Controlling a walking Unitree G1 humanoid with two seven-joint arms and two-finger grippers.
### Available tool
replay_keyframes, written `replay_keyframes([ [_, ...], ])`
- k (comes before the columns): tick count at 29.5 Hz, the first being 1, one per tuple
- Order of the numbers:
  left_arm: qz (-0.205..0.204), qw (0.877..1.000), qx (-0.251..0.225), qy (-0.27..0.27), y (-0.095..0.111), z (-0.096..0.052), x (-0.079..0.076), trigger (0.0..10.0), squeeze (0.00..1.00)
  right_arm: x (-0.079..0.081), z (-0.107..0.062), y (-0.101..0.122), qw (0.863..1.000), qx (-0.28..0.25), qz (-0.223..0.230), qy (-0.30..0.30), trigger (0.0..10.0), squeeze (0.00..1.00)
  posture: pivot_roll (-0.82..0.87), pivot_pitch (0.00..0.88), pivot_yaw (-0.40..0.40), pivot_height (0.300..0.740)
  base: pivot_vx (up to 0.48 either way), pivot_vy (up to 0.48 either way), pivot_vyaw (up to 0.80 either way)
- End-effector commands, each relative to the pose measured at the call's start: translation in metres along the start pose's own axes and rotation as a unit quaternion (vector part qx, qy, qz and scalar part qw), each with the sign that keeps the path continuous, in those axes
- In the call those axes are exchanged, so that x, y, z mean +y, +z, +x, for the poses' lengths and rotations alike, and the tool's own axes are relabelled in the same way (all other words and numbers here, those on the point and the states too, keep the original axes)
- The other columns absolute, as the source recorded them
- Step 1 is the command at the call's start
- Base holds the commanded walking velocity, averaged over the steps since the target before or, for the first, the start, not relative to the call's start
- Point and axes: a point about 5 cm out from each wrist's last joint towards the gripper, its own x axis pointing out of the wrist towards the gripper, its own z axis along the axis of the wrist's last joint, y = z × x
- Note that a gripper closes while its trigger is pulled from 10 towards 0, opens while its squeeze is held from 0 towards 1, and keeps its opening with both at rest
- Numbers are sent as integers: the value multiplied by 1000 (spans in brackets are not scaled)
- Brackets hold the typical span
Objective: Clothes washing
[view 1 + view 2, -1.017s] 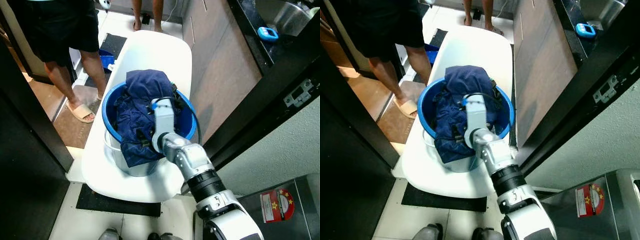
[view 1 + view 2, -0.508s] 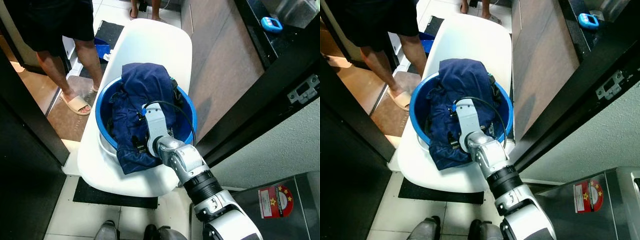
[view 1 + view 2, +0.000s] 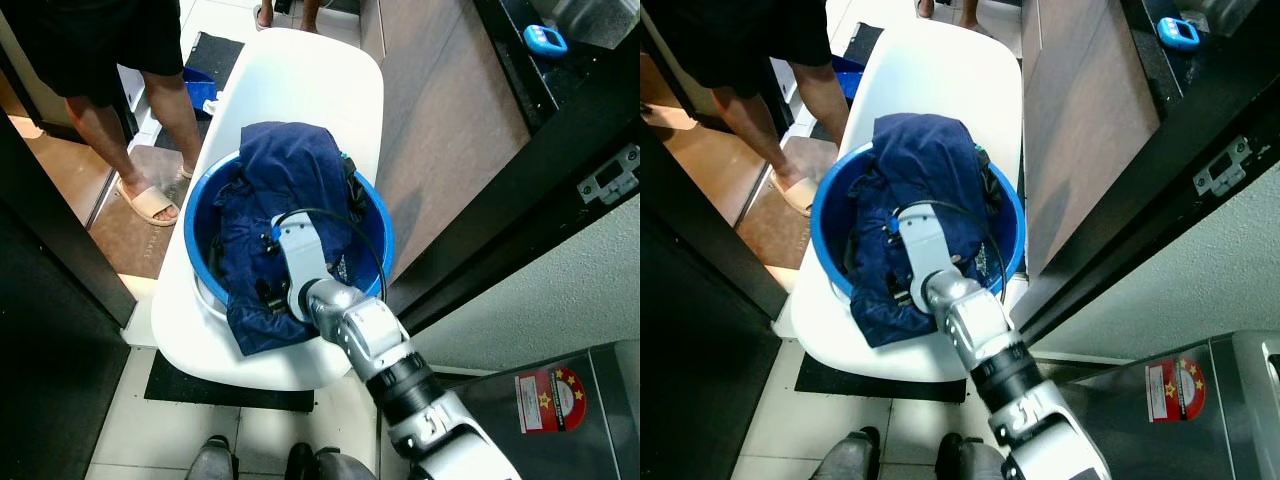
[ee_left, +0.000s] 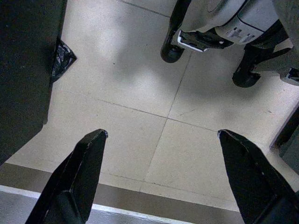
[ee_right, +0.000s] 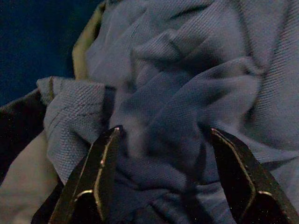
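1. Now, nearest first: the left gripper (image 4: 161,179) hangs idle over the tiled floor (image 4: 154,107), fingers (image 4: 81,172) spread wide, nothing between them and touching nothing. Robot's own feet at 12 o'clock of that wrist view.

2. Right gripper (image 5: 161,175): over the last second the arm has pushed further down into the pile, though the head camera has also tipped, so part of the shift is camera. In the head view the silver wrist (image 3: 300,262) sits at about 6 o'clock of the blue basin (image 3: 375,240), in plain view above the cloth.

3. Right fingers (image 5: 100,172): wide apart, straddling a raised fold of the navy clothes (image 5: 187,93). Tips press into or just onto the fabric; not closed on it. Judgement: pre-grasp, with the bite not yet taken.

4. Task reading: laundry is all in the basin, heaped above the rim, one flap draped over the near edge at 7 o'clock. Nothing lifted out. Early stage; the next move likely needs the fingers to close on that fold before lifting.

5. The basin stands on a white table (image 3: 300,80), near end.

6. Farther, at 10 o'clock: a person's legs (image 3: 140,140) in dark shorts and sandals on the floor beside the table. Another pair of feet at 12 o'clock, top edge.

7. At 2 o'clock: dark counter with a small blue object (image 3: 545,40).
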Motion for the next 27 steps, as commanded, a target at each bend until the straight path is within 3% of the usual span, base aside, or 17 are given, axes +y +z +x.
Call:
replay_keyframes([
  [1, -6, 997, 57, -52, -32, -13, -34, 10000, 0, 46, 2, -27, 996, 50, 43, 61, 0, 0, 129, 333, -219, 740, 0, 0, 0],
  [11, -3, 997, 58, -51, -30, -11, -32, 10000, 0, 48, 1, -22, 995, 41, 56, 70, 0, 0, 138, 314, -209, 740, 0, 0, 0],
  [20, -1, 997, 54, -48, -24, -7, -30, 10000, 0, 52, 0, -9, 991, 12, 89, 95, 0, 0, 148, 288, -198, 740, 0, 0, 0],
  [21, 0, 997, 53, -48, -22, -6, -29, 10000, 0, 55, -2, -2, 987, -5, 109, 117, 0, 0, 153, 275, -195, 740, 0, 0, 0],
  [22, 0, 998, 52, -47, -20, -4, -29, 10000, 0, 57, -3, 6, 980, -24, 135, 141, 1882, 0, 159, 260, -191, 740, 0, 0, 0],
  [23, 0, 998, 51, -46, -18, -3, -28, 10000, 0, 59, -6, 14, 969, -44, 175, 172, 7255, 0, 159, 260, -191, 740, 0, 0, 0],
  [24, 0, 998, 51, -46, -18, -3, -28, 10000, 0, 59, -6, 14, 969, -44, 175, 172, 7255, 0, 159, 260, -191, 740, 0, 0, 0],
  [25, 0, 998, 48, -44, -15, -2, -28, 10000, 0, 59, -11, 27, 952, -81, 207, 211, 10000, 0, 163, 242, -187, 740, 0, 0, 0],
  [26, 0, 998, 48, -44, -15, -2, -28, 10000, 0, 59, -11, 27, 952, -81, 207, 211, 10000, 0, 163, 242, -187, 740, 0, 0, 0],
  [27, 0, 998, 46, -43, -12, 1, -27, 10000, 0, 58, -16, 40, 929, -112, 250, 248, 10000, 224, 169, 221, -181, 740, 0, 0, 0],
])
